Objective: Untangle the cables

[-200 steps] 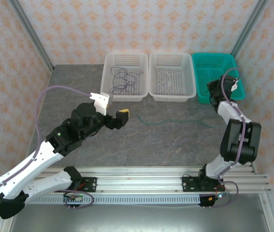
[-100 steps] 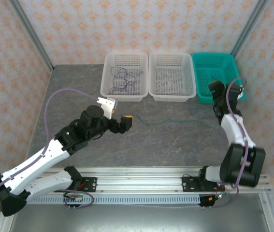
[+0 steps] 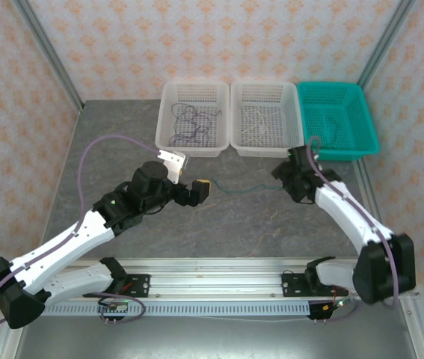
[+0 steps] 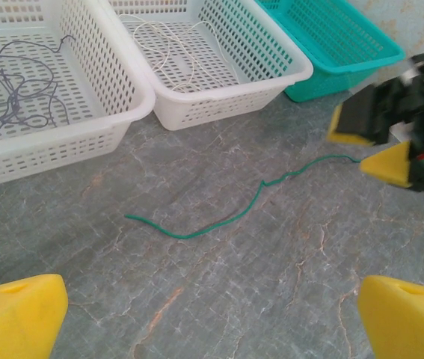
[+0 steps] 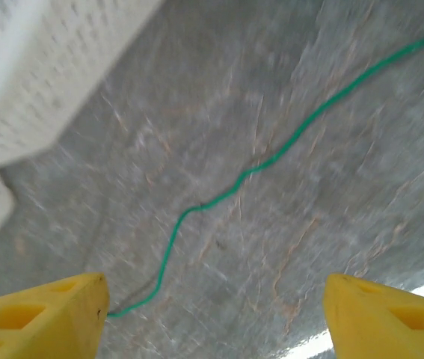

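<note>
The green cable (image 4: 234, 217) lies on open table (image 4: 197, 299), baskets (image 4: 219, 105) clear at twelve o'clock. Left gripper (image 4: 212, 318) and right gripper (image 5: 212, 314) gape wide and empty, the right straddling the cable's end.

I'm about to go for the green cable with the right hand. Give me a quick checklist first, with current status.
1. Left hand open, holding nothing: ok.
2. Right hand open, holding nothing: ok.
3. Green cable lying free on the table, crossing no other cable: ok.
4. Cable end centred between the right hand's fingers: not ok; it lies beside one finger.
5. Right hand's height above the table: cannot tell.
6. Purplish-grey cable in the left white basket, white cable in the middle white basket: ok.
</note>
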